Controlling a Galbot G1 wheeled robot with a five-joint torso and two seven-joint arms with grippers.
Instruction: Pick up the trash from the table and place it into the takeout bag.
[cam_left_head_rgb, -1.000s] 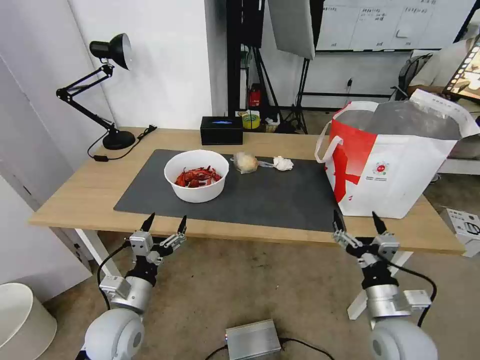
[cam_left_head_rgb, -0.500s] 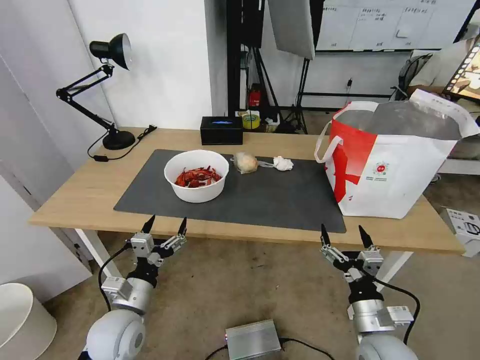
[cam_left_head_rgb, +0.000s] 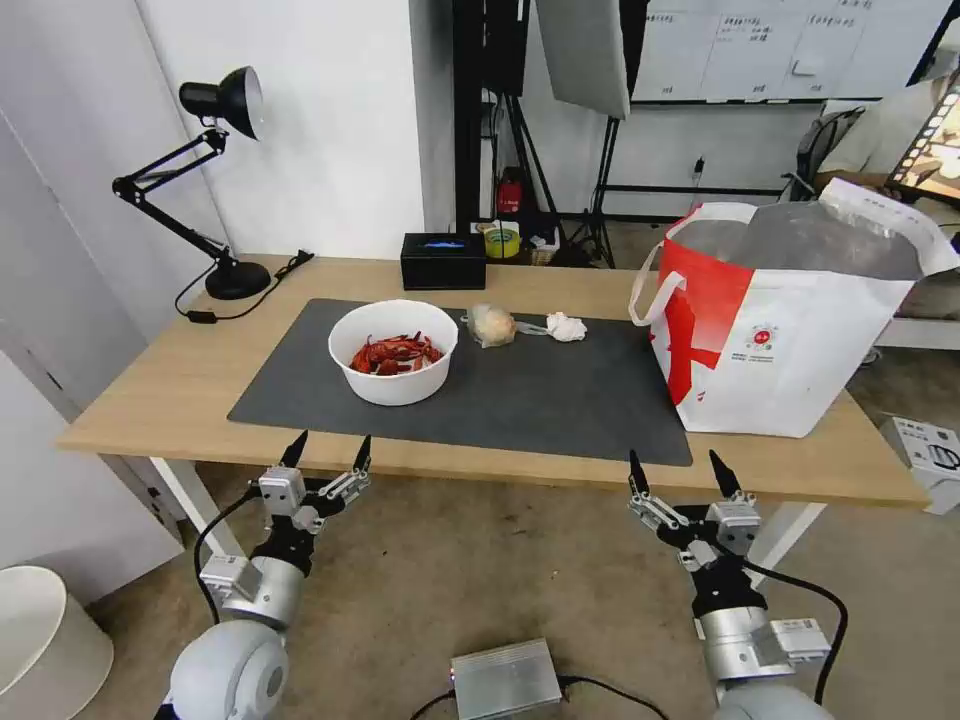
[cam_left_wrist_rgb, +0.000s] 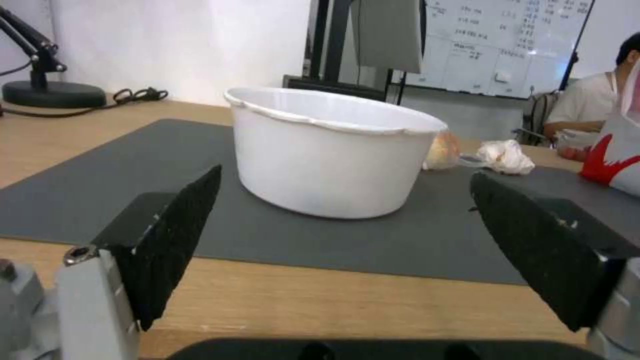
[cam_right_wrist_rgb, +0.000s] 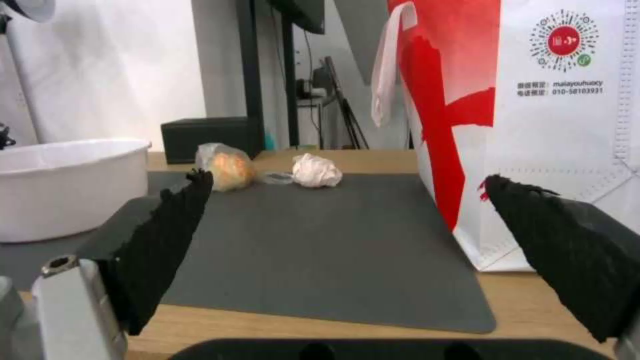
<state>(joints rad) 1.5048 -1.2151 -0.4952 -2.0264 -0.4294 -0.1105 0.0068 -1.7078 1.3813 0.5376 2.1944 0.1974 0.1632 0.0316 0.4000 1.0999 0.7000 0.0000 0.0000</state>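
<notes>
A white bowl (cam_left_head_rgb: 394, 350) (cam_left_wrist_rgb: 330, 150) (cam_right_wrist_rgb: 63, 185) holding red crayfish shells stands on the dark grey mat (cam_left_head_rgb: 520, 390) of the wooden table (cam_left_head_rgb: 160, 390). Beside it lie a yellowish plastic wad (cam_left_head_rgb: 492, 325) (cam_right_wrist_rgb: 225, 167) and a crumpled white tissue (cam_left_head_rgb: 566, 326) (cam_right_wrist_rgb: 317, 171) (cam_left_wrist_rgb: 505, 156). The takeout bag (cam_left_head_rgb: 790, 320) (cam_right_wrist_rgb: 553, 125), white with a red side, stands upright and open at the table's right end. My left gripper (cam_left_head_rgb: 327, 453) hangs open just in front of the table's near edge, facing the bowl. My right gripper (cam_left_head_rgb: 675, 472) is open too, just short of the near edge, in front of the mat's right corner.
A black desk lamp (cam_left_head_rgb: 215, 170) stands at the table's back left, its cable trailing on the wood. A small black box (cam_left_head_rgb: 443, 260) sits at the back edge. On the floor lie a grey metal box (cam_left_head_rgb: 505, 680) and a white bin (cam_left_head_rgb: 45, 640).
My right gripper has dropped lower and shifted left, away from the bag's front. The left gripper has barely moved. The bowl, wad, tissue and bag stay in place.
</notes>
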